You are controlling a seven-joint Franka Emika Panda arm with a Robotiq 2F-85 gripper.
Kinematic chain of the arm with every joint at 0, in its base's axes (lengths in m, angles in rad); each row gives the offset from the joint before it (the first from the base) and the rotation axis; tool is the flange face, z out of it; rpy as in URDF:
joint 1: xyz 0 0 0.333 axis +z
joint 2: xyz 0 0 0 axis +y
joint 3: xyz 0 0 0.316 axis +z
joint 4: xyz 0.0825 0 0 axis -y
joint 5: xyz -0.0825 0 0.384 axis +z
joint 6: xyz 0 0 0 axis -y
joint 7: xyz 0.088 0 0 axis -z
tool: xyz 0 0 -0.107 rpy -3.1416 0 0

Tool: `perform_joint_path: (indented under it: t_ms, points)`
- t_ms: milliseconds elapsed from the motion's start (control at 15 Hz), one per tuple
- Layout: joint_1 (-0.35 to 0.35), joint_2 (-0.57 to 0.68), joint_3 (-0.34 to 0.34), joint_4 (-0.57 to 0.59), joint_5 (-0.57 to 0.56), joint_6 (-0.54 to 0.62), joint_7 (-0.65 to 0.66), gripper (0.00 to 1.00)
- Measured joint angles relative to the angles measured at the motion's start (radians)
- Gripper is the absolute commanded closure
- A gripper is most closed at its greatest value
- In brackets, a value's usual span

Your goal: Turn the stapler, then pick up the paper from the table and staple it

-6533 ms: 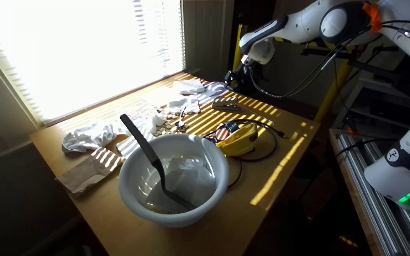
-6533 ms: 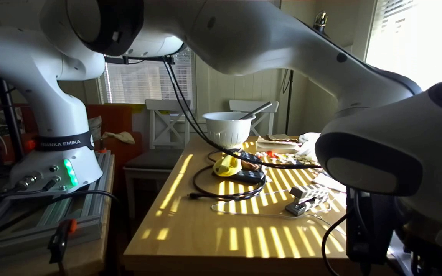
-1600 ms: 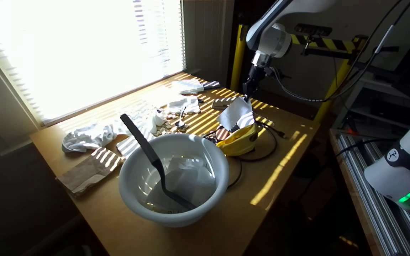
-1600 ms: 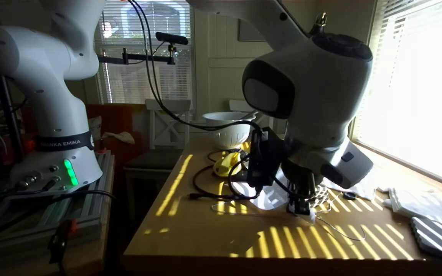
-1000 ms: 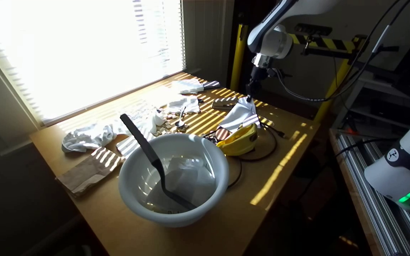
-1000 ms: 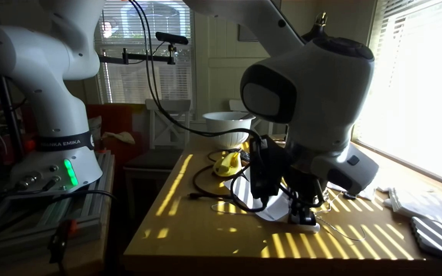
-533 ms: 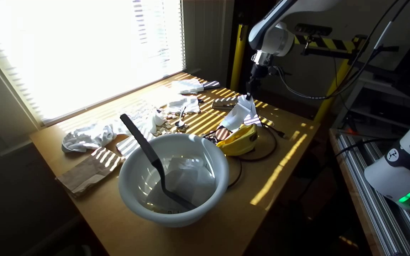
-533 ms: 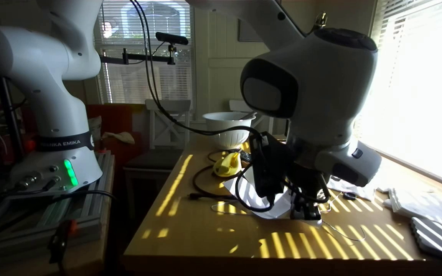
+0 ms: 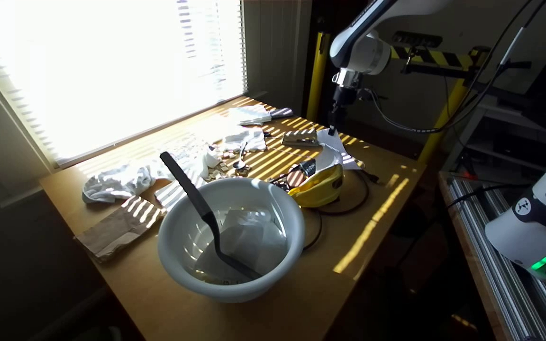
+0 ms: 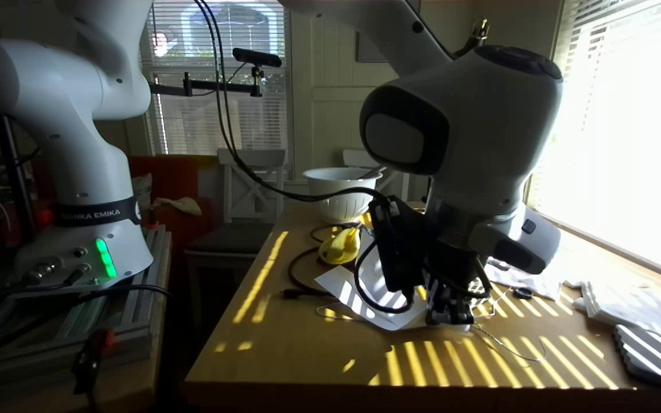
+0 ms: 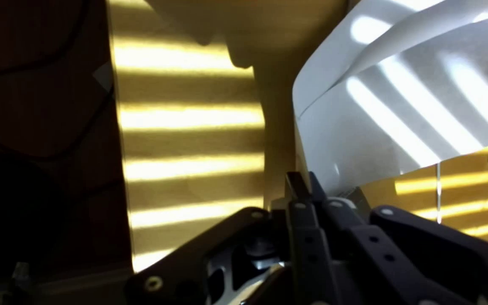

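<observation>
My gripper (image 9: 332, 131) points down and is shut on one edge of the white paper (image 9: 346, 158); in the wrist view the paper (image 11: 379, 123) rises from between the fingertips and curls to the right. Bent in the middle, the sheet hangs toward the yellow object and the table. The stapler (image 9: 300, 137) rests on the table right beside the gripped end of the paper, in an exterior view. From the opposite side the gripper (image 10: 450, 316) hides most of it. I cannot tell whether the paper touches the stapler.
A yellow object (image 9: 319, 189) and a black cable (image 9: 367, 196) lie close under the paper. Farther off are a white bowl (image 9: 231, 293) with a dark utensil (image 9: 185, 184), white cloths (image 9: 249, 115) and a spoon (image 9: 240, 164). A grey ridged item (image 10: 652, 355) lies near the table edge.
Over several seconds my gripper has brought the paper from the far table corner to beside the stapler. In the last half second the sheet has bent and swung away from the stapler, uncovering it more.
</observation>
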Motion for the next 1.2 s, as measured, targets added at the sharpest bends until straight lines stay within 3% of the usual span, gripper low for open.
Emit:
perform_joint_path:
  t_ms: [333, 867, 1200]
  points:
    - [-0.026, -0.008, 0.044, -0.007, 0.021, 0.051, 0.000, 1.00]
    - [-0.047, -0.066, 0.063, -0.014, 0.022, -0.098, -0.011, 1.00]
    - [-0.049, -0.077, 0.063, -0.014, 0.038, -0.112, -0.019, 1.00]
